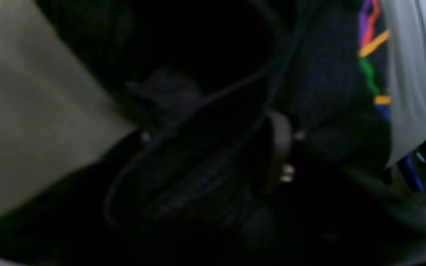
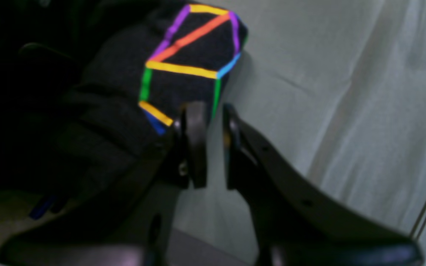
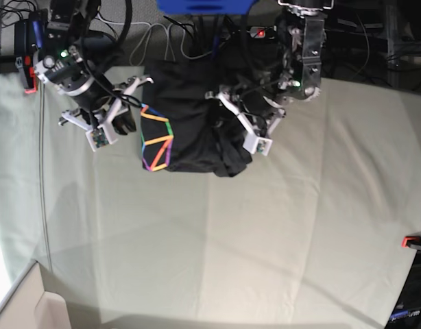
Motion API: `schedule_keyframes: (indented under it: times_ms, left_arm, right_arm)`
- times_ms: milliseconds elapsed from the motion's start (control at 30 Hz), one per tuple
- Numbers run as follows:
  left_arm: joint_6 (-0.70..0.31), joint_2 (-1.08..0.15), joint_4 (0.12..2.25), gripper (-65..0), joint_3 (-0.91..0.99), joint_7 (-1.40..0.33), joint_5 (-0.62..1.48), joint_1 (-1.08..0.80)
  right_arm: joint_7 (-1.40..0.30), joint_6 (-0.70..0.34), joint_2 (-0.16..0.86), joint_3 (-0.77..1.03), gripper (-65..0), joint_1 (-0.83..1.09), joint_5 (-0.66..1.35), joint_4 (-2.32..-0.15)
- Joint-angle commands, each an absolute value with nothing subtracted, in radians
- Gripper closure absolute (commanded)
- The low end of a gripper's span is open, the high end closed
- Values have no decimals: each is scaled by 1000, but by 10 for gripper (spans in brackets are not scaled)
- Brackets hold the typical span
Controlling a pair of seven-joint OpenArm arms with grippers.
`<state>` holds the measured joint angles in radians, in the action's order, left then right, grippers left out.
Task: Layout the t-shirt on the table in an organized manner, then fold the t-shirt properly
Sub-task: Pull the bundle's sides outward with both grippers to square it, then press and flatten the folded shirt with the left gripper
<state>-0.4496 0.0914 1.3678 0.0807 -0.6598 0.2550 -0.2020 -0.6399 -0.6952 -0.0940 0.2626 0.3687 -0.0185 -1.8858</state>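
Right gripper empty beside the t-shirt over the desk, left gripper state untellable: bunched cloth risks slipping, twisting.

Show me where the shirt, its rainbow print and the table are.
shirt [image 3: 197, 116], base view, on its plain dark middle.
rainbow print [image 2: 189, 55], right wrist view, between the orange and yellow lines.
table [image 3: 265, 247], base view, on a bare stretch of its pale cloth.
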Motion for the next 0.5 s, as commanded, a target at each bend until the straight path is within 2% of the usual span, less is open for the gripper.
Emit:
schedule_keyframes:
  times_ms: [0, 133, 233, 467]
  left_arm:
    - [-453, 96, 1382, -220, 76, -671, 257, -202]
    - [-453, 94, 1383, -122, 77, -671, 257, -200]
    - [-444, 93, 1377, 0, 76, -680, 255, -166]
    - [-452, 65, 1372, -2, 71, -673, 245, -68]
  right_arm:
    - [-618, -698, -90, 263, -67, 366, -2, -1903]
    - [-618, -698, -84, 265, -67, 366, -2, -1903]
    - [-618, -698, -71, 265, -65, 366, -2, -1903]
    - [-618, -698, -70, 366, -65, 343, -2, -1903]
